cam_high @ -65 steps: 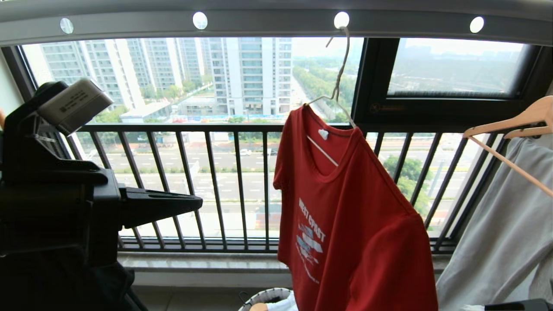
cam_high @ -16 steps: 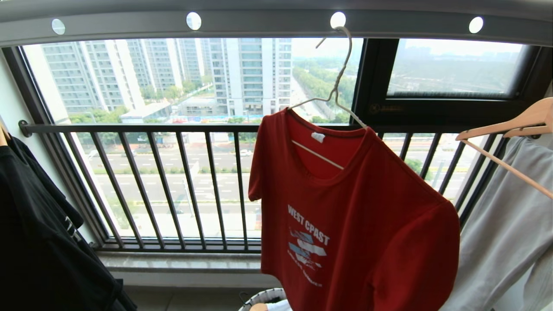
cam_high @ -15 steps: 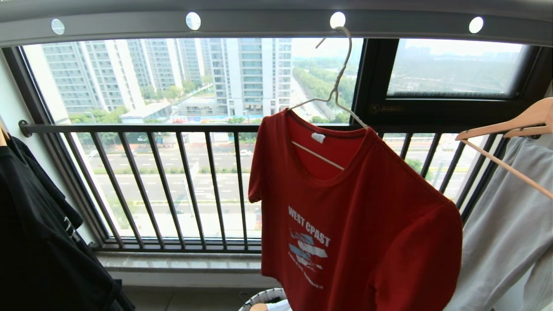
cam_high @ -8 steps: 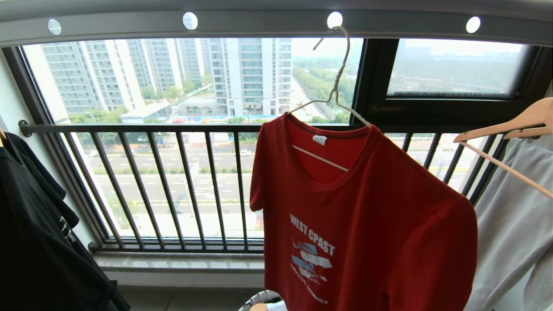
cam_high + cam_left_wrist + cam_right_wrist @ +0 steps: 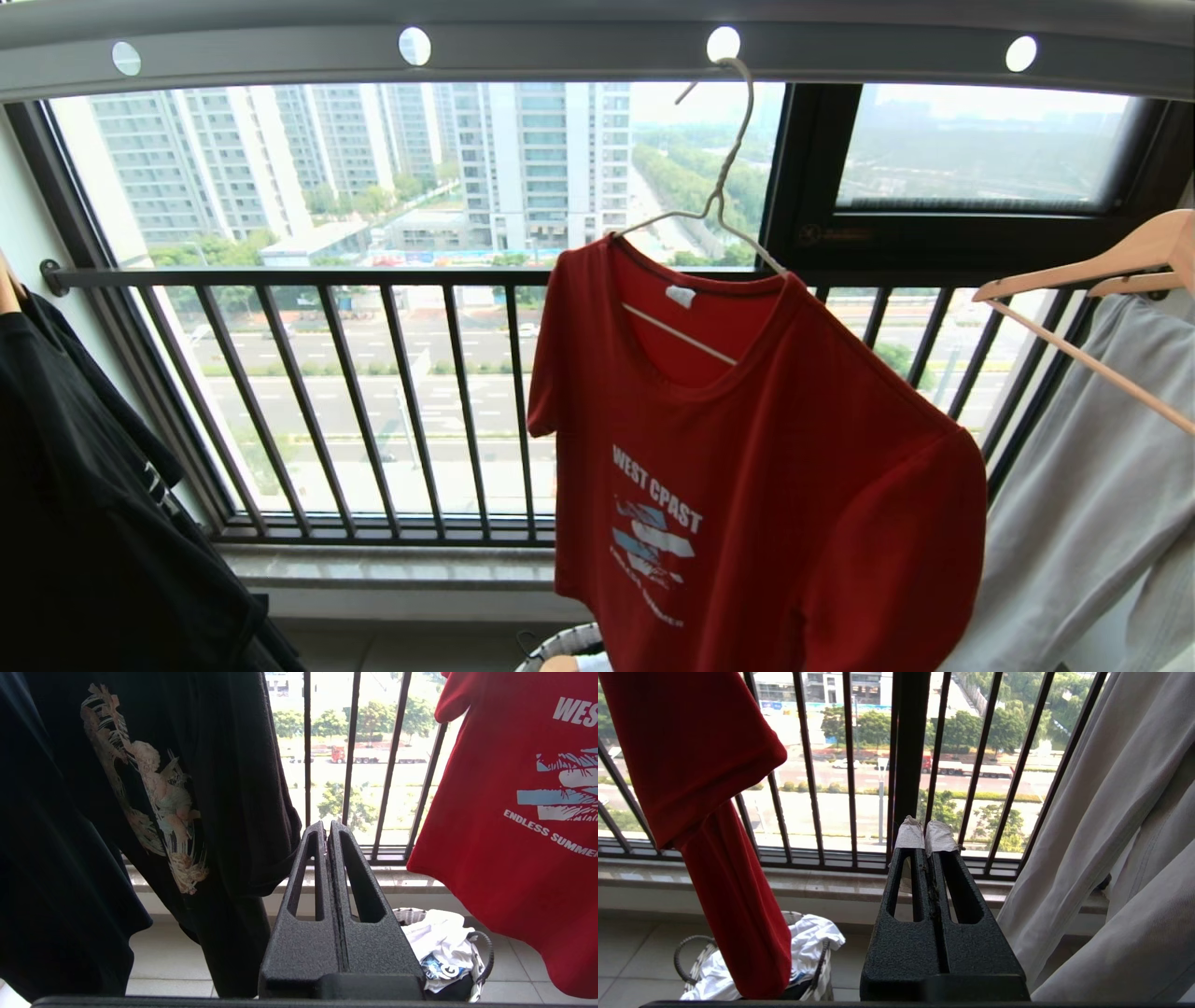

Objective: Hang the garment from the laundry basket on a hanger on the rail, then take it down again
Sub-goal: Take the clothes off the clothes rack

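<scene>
Red garment (image 5: 747, 448) hangs on the wire hanger (image 5: 719, 201) from the rail (image 5: 560, 47), soft, light, slippery on thin wire. We'd lift it by the hanger's neck. Both our jaws clenched, empty.

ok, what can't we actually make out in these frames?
- Red T-shirt: hem and one sleeve cut off by the head view's bottom edge.
- Wire hanger: ends hidden inside the shirt.
- Laundry basket: partly hidden by the shirt in the right wrist view; only its rim shows in the head view.
- Left hand and right hand: outside the head view.
</scene>
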Motion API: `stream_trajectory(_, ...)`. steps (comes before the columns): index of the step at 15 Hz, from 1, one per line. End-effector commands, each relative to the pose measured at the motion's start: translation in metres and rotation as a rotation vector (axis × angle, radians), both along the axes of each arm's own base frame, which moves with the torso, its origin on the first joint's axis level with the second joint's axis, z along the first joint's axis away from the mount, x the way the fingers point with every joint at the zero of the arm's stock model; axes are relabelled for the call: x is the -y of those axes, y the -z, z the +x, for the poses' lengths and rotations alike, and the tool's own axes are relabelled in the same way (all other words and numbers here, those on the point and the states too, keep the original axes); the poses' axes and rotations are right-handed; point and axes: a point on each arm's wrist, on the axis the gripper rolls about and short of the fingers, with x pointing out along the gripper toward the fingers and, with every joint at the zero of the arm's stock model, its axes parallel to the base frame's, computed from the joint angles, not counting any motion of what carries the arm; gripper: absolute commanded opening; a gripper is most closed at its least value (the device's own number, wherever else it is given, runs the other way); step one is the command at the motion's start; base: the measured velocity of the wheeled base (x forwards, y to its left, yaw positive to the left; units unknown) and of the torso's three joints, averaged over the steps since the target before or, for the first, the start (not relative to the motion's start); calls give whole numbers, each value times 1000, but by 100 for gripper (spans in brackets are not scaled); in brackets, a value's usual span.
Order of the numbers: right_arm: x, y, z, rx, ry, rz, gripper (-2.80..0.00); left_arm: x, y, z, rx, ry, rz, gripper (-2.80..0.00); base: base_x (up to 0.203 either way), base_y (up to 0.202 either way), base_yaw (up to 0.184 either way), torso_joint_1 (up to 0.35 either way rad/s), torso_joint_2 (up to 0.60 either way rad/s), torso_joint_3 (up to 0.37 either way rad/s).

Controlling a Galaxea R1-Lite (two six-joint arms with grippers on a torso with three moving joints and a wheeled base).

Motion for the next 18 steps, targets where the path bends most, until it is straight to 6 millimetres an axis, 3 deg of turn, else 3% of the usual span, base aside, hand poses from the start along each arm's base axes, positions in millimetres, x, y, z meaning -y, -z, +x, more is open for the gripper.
stream_trajectory(1,0,0,0,-1,-1,0,-280,0,0,0,0,-1,-1,-280,0,0,0,0,0,0)
stream_trajectory(18,0,0,0,-2,-4,-30,-280,0,0,0,0,-1,0,-280,0,0,0,0,0,0)
